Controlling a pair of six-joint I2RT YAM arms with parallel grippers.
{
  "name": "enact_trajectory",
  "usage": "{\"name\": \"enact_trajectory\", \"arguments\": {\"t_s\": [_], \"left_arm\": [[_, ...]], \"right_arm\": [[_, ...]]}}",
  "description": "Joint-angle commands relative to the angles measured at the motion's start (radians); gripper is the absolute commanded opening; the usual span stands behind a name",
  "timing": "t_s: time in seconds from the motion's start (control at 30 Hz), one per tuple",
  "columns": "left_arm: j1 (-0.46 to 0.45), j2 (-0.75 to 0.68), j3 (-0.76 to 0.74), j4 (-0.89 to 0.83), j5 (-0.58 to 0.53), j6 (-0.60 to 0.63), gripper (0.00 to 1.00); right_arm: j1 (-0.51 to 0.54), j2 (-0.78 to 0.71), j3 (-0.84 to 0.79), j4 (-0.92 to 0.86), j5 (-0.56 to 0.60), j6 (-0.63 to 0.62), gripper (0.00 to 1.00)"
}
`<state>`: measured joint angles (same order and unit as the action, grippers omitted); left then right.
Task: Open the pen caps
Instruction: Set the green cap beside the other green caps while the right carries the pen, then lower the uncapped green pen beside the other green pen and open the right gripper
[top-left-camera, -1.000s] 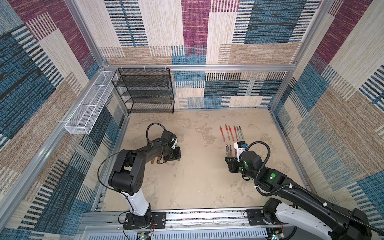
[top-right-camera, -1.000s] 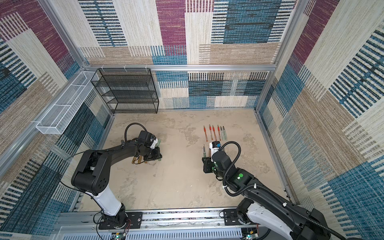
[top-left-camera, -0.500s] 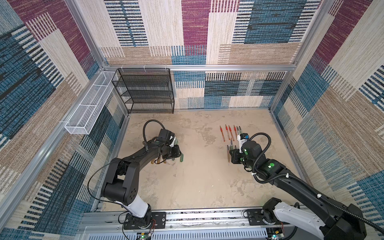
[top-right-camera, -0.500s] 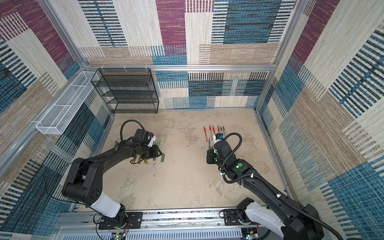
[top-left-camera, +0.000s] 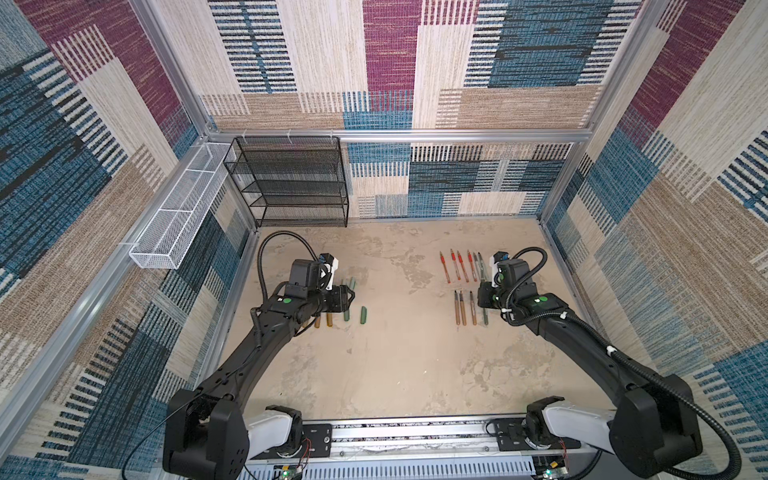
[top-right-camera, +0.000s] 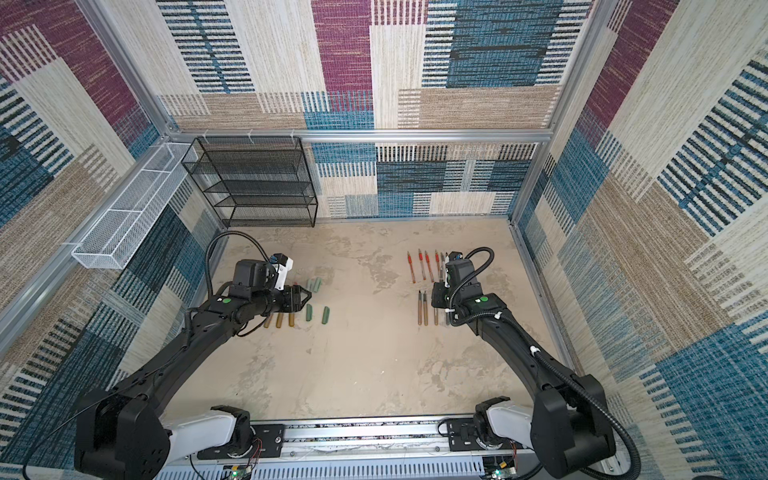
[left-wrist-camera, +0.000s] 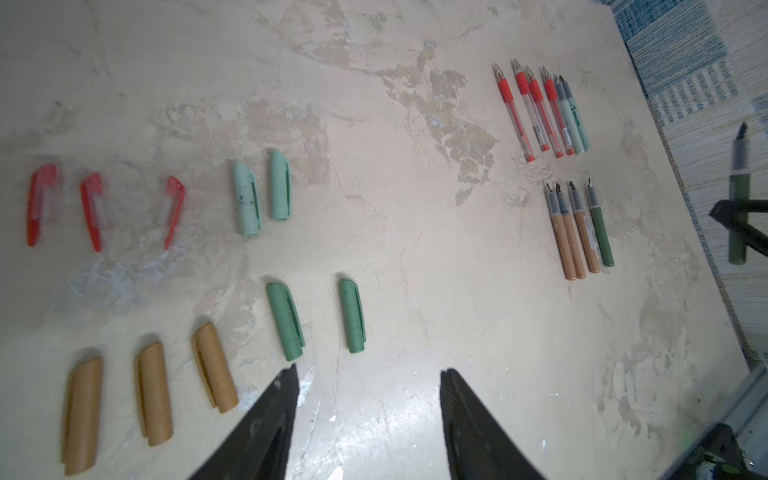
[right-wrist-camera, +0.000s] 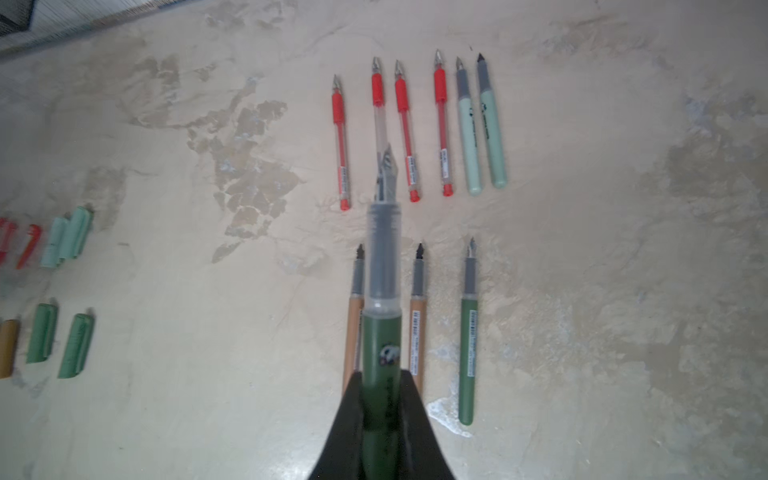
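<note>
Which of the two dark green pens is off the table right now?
The dark green pen clamped in the right gripper, with its nib pointing forward. The other green pen lies flat beside the bronze pens.

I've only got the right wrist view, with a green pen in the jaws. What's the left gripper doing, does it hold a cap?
Observer: No. The left gripper is open and empty, clear of the two dark green caps.
Operator: My right gripper is shut on the dark green pen. My view clips the bronze caps; how many?
Observer: Three, side by side next to the dark green ones.
Operator: And red caps?
Observer: Three show in the left wrist view, spaced apart.
</note>
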<state>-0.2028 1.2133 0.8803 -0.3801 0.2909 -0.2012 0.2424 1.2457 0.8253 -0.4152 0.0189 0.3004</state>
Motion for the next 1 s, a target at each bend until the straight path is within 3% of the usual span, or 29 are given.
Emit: {"name": "enact_trajectory", "arguments": {"t_s": [0.0,0.4,0.67,0.97], "left_arm": [[0.039,-0.038,-0.008,-0.003,-0.002,0.075,0.64],[0.282,-0.131,-0.024,0.004,0.033,0.068,0.79],[0.301,-0.129,-0.020,0.002,0.024,0.077,0.85],[0.304,-0.139,-0.034,0.016,0.017,0.081,0.86]], "right_arm": [[-0.043,0.043,0.002,0.019,-0.019,-0.054,0.00],[-0.163,0.236,-0.021,0.038,-0.048,-0.147,0.00],[-0.179,0.287,-0.025,0.062,-0.043,-0.180,0.06],[-0.180,0.321,-0.020,0.066,-0.034,-0.181,0.15]]}}
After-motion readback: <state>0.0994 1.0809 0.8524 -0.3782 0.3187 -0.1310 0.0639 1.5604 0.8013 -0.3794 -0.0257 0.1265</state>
